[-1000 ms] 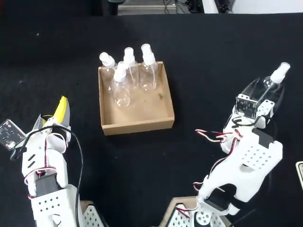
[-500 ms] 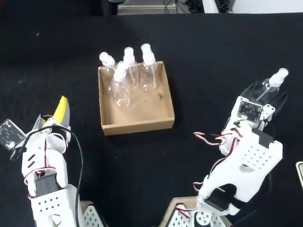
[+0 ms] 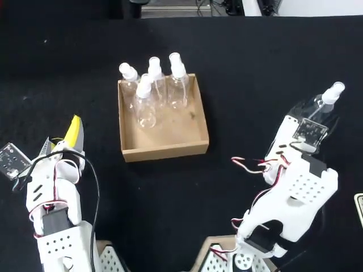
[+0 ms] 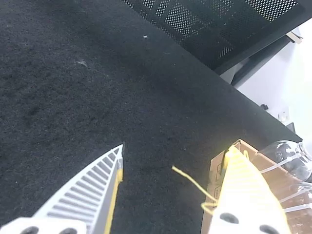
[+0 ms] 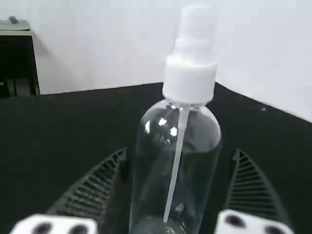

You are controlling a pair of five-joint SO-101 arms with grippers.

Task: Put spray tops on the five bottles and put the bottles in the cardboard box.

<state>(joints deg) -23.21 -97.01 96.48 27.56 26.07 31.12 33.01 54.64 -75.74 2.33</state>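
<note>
The fifth bottle (image 5: 170, 161) is clear plastic with rounded shoulders. It wears a white spray top (image 5: 191, 63), and a thin white dip tube runs down its inside. In the high view it stands on the black table (image 3: 255, 56) well apart from the cardboard box (image 3: 164, 148), at about 3 o'clock from it, with its top pointing toward 2 o'clock.

The box is open and shallow. Four more capped bottles (image 3: 146, 107) cluster at its 11 o'clock end, three along the far wall and one just nearer. The half of the box toward 5 o'clock is bare cardboard.

The right gripper (image 3: 319, 111) sits around the lower body of the fifth bottle. Its arm rises from the table edge at 5 o'clock and stretches toward 1 o'clock. It is not clamped on the bottle, only sitting open around it.

The left gripper (image 3: 60, 133) is at 8 o'clock from the box and aims toward 12 o'clock. It is spread wide and holds nothing. In its wrist view the grey and yellow fingers (image 4: 243, 190) frame bare black cloth. The near corner of the box and a bottle's curved wall lie just beyond the yellow one.
</note>
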